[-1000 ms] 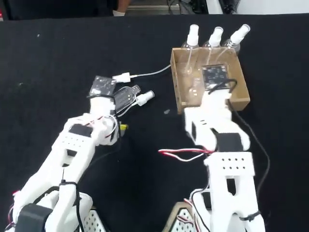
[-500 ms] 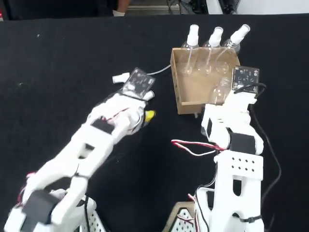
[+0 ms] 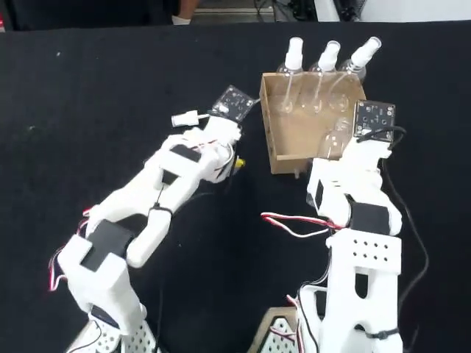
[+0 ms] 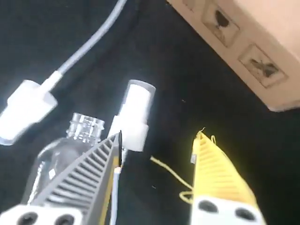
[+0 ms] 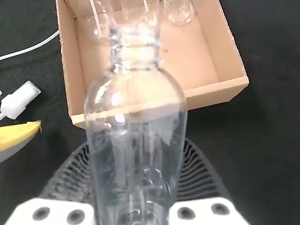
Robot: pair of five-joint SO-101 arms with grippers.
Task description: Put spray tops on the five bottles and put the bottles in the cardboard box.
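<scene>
The left gripper [image 4: 159, 140] has its fingers spread wide with only bare table between them. A loose spray top [image 4: 133, 115] lies just ahead of the grey finger's tip. An uncapped bottle [image 4: 70, 140] lies along that finger's outer side. Farther out on the same side is a second spray top [image 4: 26, 110] with its tube trailing. The cardboard box [image 4: 243, 51] sits beyond the yellow finger.

The step in hand looks like picking up the nearer top. To do that well, the gap should shift sideways until the top sits centred. The fingers should then close on its collar rather than the nozzle, and the grey finger must not nudge the round bottle beside it.

The right gripper [image 5: 136, 178] is clamped on an open-necked bottle [image 5: 136, 108]. Its mouth points away from the fingers toward the box, where three capped bottles [image 3: 316, 73] lean at the far wall. That neck wants holding steady and clear of the rim.

The left arm stretches out at a slant toward the box's near corner. The right arm runs straight forward, its wrist at the box's near rim.
</scene>
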